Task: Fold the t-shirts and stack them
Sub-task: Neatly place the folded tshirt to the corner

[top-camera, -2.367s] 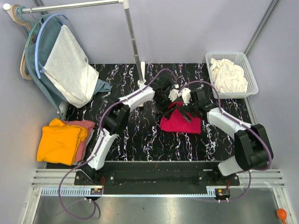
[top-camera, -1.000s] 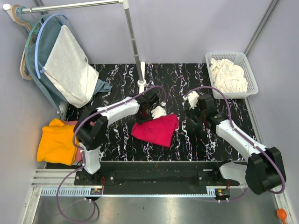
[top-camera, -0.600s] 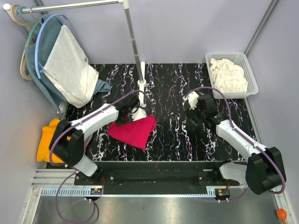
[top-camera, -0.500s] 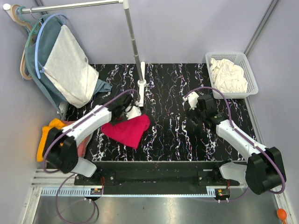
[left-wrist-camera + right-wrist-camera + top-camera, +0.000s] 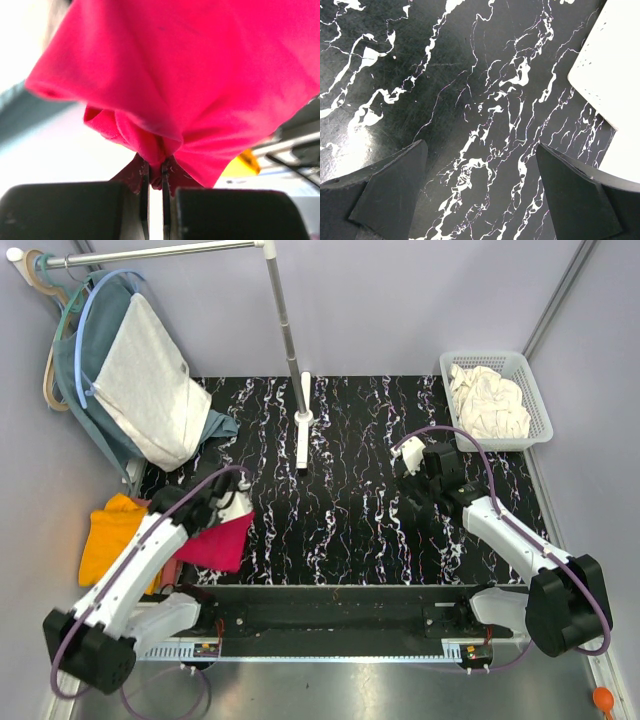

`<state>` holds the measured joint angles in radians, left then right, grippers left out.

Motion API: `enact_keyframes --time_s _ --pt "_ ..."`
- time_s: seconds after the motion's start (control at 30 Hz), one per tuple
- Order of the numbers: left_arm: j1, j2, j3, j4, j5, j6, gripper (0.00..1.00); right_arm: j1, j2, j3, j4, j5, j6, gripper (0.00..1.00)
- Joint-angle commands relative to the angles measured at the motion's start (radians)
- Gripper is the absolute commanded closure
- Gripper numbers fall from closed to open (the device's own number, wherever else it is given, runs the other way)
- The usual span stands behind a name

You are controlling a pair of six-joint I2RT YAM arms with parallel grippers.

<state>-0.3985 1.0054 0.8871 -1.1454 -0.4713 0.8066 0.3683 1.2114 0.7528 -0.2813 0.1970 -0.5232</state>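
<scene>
Left wrist: left fingers (image 5: 65,210) pinch the red t-shirt (image 5: 165,75) — right fingers (image 5: 385,190) gape, empty.

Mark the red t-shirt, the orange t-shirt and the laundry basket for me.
red t-shirt (image 5: 220,543), top external view, middle of the visible cloth.
orange t-shirt (image 5: 103,540), top external view, its uncovered left part.
laundry basket (image 5: 485,354), top external view, far rim.
</scene>
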Motion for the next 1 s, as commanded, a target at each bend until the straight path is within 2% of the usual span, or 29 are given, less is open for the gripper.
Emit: enact_keyframes --time_s 0.0,0.13,0.3,0.4,0.5,0.53,0.6,0.63,0.73,0.83,0.97 --pt "0.096 -0.12 0.029 -0.065 -0.098 0.129 1.0 0.006 -0.009 0.02 0.024 -0.028 0.012 0.0" --pt "0.182 -0.166 0.059 -0.105 -0.089 0.18 1.0 0.007 -0.013 0.02 0.022 -0.036 0.017 0.0" --pt "0.26 -0.223 0.058 -0.1 -0.102 0.265 1.0 0.006 -0.026 0.017 0.019 -0.042 0.022 0.0" --pt "0.346 -0.254 0.052 -0.068 -0.09 0.348 1.0 0.006 -0.036 0.014 0.014 -0.041 0.017 0.0" --pt "0.469 -0.268 0.038 -0.025 -0.053 0.439 1.0 0.006 -0.042 0.014 0.01 -0.039 0.015 0.0" --pt "0.543 -0.271 0.035 -0.01 -0.04 0.462 1.0 0.006 -0.042 0.014 0.011 -0.039 0.015 0.0" --pt "0.627 -0.266 0.021 0.041 0.019 0.541 1.0 0.006 -0.047 0.014 0.007 -0.041 0.017 0.0" --pt "0.711 -0.261 0.018 0.058 0.042 0.568 1.0 0.006 -0.049 0.014 0.005 -0.042 0.017 0.0" --pt "0.863 -0.222 0.018 0.118 0.14 0.647 1.0 0.006 -0.05 0.008 0.004 -0.041 0.017 0.0" --pt "0.973 -0.16 0.021 0.173 0.226 0.687 1.0 0.006 -0.05 0.008 0.002 -0.042 0.018 0.0" --pt "1.049 -0.053 -0.005 0.279 0.27 0.698 1.0 0.006 -0.047 0.014 -0.002 -0.048 0.028 0.0"
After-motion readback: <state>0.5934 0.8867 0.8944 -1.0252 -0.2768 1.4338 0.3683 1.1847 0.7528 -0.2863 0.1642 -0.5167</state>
